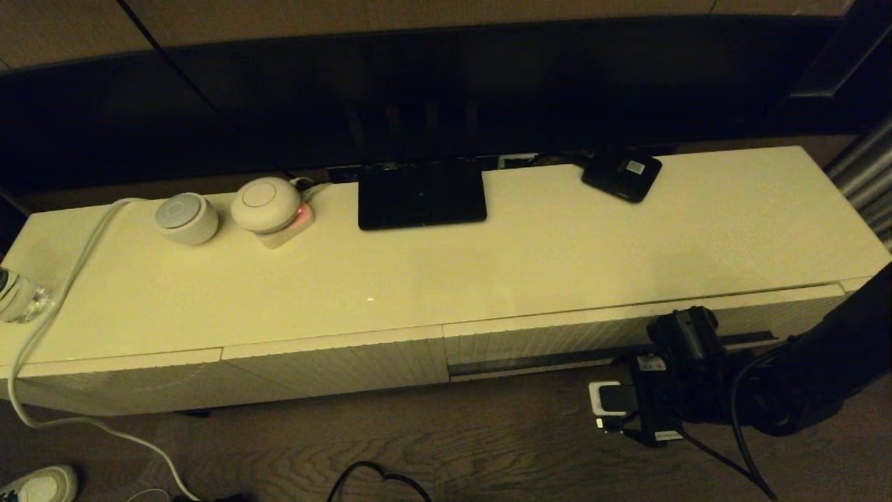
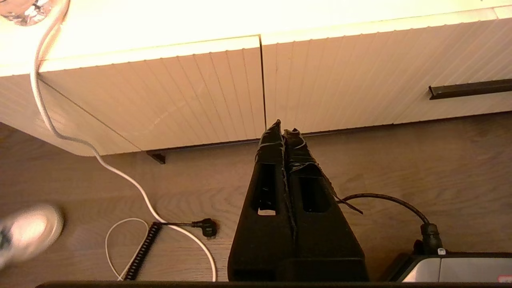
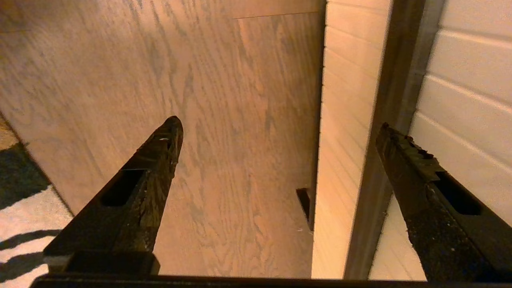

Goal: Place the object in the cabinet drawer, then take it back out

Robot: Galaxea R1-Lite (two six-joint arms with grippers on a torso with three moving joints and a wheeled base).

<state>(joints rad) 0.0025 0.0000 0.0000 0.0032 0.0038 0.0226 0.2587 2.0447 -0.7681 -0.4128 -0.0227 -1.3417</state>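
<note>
The cabinet drawer is the wide ribbed cream front on the right half of the cabinet, and it looks pushed in. Its long dark handle slot runs low across it. The black umbrella is not in any view. My right gripper hangs in front of the drawer's right part. In the right wrist view it is open and empty, with one finger lying over the handle slot and the other over the floor. My left gripper is shut and empty, low before the seam between two front panels.
On the cabinet top stand a flat black stand, a small black box with a white label, two round white devices and a white cable. A plastic bottle shows at the left edge. Cables and a shoe lie on the wooden floor.
</note>
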